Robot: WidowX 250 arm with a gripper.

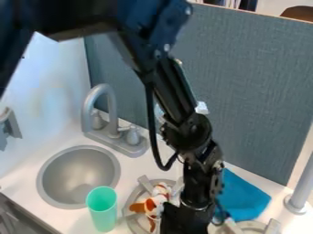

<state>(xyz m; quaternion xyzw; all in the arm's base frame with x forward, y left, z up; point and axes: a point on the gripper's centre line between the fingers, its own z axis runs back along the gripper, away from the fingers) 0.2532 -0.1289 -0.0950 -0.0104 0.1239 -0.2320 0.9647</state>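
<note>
The black gripper [186, 219] hangs low at the bottom edge, right of centre, over the stove area. Close against its left side lies a small orange, brown and white soft toy [151, 206] on a round grey burner [131, 213]; whether they touch, I cannot tell. Left of the toy stands an upright mint-green cup [103, 210], beside the sink. A blue cloth [243, 195] lies to the right of the gripper, partly behind the arm. The lower end of the gripper is cut off by the frame edge.
A round grey sink [78, 171] is at the left, with a grey faucet [104, 107] behind it. A second burner [252, 226] and a grey post [300, 192] stand at the right. A dark grey-blue panel [250, 82] rises behind the counter.
</note>
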